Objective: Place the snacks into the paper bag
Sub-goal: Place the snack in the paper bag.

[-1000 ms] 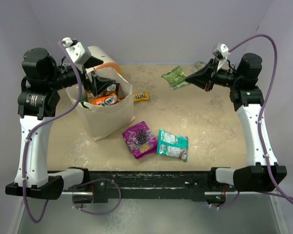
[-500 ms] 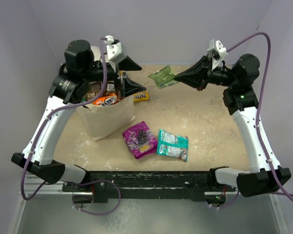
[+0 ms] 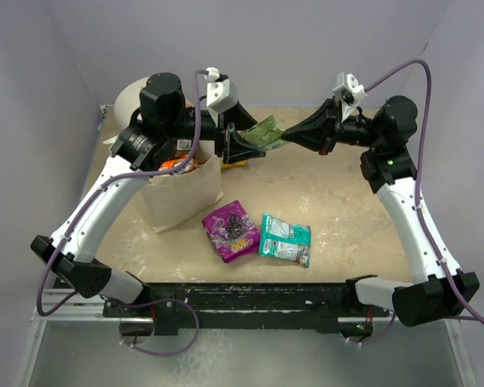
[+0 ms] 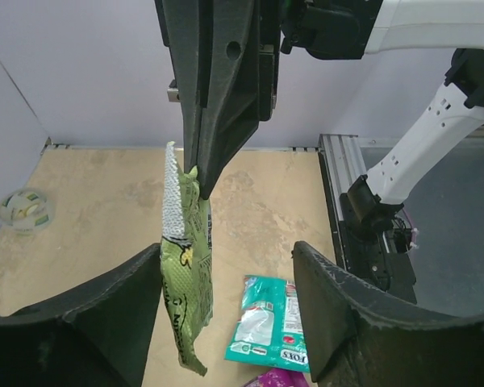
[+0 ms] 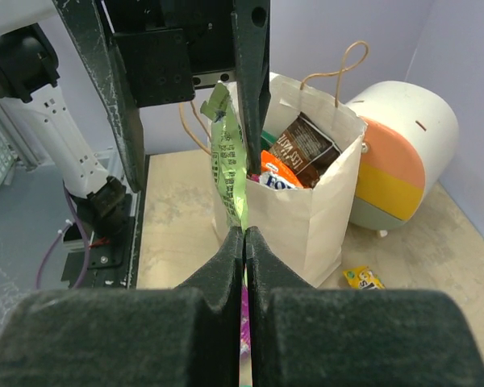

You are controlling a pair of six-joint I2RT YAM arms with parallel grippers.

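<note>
1. The plain tan kraft paper bag is stood upright on the left half of the sandy tabletop.
2. A dark brown foil packet and an orange-red shiny packet are lodged inside it, reaching above the rim.
3. The white-and-orange plastic cylinder is laid behind the bag, at the far left.
4. A small yellow candy bag is laid on the table just right of the paper bag, toward the far side.
5. A purple shiny packet is set nearer than the bag and to its right, with a teal shiny packet just beside it on the right.
6. A green-white crinkled packet is held off the table, right of the bag's mouth. It is pinched in the right gripper and flanked by the parted fingers of the left gripper.
</note>
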